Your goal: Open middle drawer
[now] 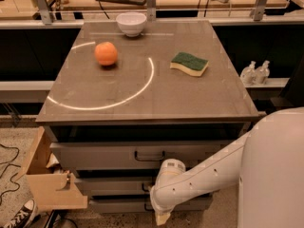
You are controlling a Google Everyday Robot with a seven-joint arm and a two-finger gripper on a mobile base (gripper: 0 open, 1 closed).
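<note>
We see the gripper (161, 217) low before the middle drawer (109, 185); whether it is wide or narrow, we cannot tell.

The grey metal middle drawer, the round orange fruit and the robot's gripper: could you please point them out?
grey metal middle drawer (111, 185): camera view, left part of its front panel.
round orange fruit (106, 53): camera view, its middle.
gripper (161, 218): camera view, pale tip near the lower edge, below that drawer's front.
</note>
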